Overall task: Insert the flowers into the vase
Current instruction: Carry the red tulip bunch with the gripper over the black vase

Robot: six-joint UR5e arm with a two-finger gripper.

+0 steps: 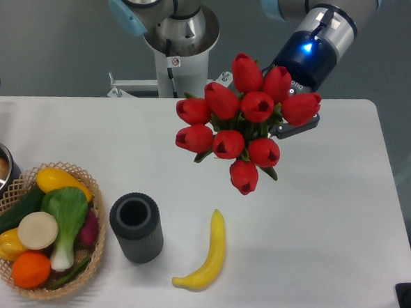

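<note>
Gripper mostly hidden behind the flowers but evidently clamped on the bunch, carried in the air over the desk's far middle, buds toward the camera, stems out of sight. Vase stands upright and empty, mouth up, near the front edge, well apart toward the front-left of the bunch, between wicker basket full of vegetables and banana.

Bright, even light; soft shadows, perhaps slight blur.
</note>
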